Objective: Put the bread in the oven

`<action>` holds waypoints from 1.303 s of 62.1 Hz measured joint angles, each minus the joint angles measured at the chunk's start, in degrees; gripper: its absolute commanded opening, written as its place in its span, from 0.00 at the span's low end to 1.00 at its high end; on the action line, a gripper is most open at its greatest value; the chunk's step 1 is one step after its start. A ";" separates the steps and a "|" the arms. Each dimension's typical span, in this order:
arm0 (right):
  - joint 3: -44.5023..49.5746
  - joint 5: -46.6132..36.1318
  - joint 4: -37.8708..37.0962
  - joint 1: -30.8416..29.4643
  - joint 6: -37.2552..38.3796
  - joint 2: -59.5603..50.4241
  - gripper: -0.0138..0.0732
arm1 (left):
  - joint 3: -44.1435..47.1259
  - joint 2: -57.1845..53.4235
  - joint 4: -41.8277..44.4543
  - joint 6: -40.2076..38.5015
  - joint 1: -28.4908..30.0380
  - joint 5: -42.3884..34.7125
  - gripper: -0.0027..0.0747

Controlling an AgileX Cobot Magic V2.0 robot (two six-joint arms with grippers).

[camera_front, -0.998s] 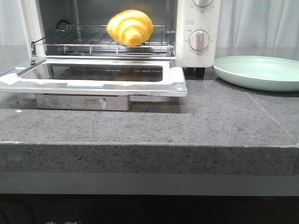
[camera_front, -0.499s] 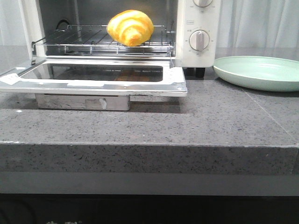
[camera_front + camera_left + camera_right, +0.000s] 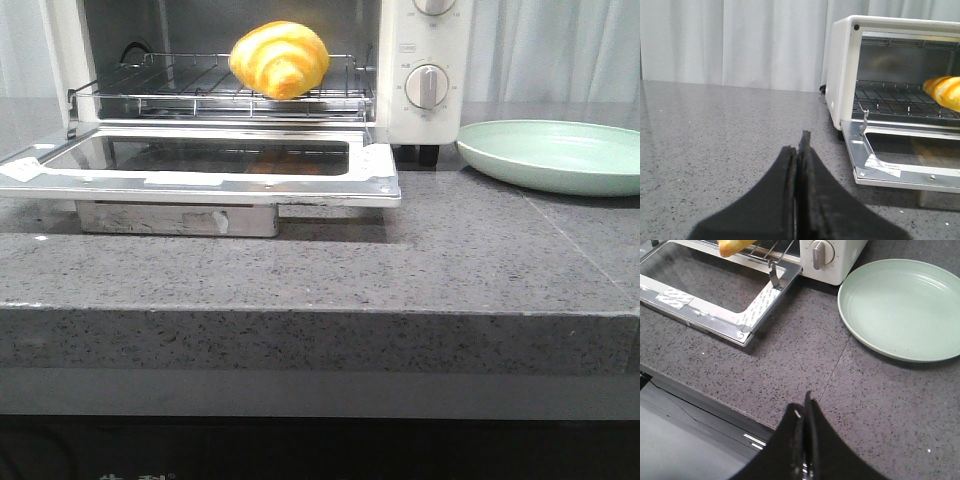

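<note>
The bread (image 3: 279,59), golden-yellow with orange-brown stripes, lies on the wire rack (image 3: 160,85) inside the white oven (image 3: 425,60). The oven's glass door (image 3: 200,160) is dropped open flat. The bread also shows in the left wrist view (image 3: 945,92) and, only its edge, in the right wrist view (image 3: 732,246). My left gripper (image 3: 799,145) is shut and empty over the counter, beside the oven (image 3: 842,70). My right gripper (image 3: 804,402) is shut and empty near the counter's front edge, away from the door (image 3: 715,295). Neither gripper shows in the front view.
A pale green empty plate (image 3: 555,155) sits on the grey speckled counter (image 3: 400,270) to the right of the oven; it also shows in the right wrist view (image 3: 902,307). The open door overhangs the counter on a metal block (image 3: 175,218). White curtains hang behind.
</note>
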 measured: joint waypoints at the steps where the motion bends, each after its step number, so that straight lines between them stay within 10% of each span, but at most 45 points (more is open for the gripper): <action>1: 0.00 0.00 0.00 0.00 0.00 0.00 0.08 | 0.00 0.00 0.00 0.00 0.00 0.00 0.01; 60: 0.92 -0.61 -0.46 -0.53 0.00 -0.70 0.08 | 0.00 0.00 0.00 0.00 0.00 0.00 0.01; 81: 22.53 -21.14 3.12 -21.40 0.00 -19.58 0.08 | 0.00 0.00 0.00 0.00 0.00 0.00 0.01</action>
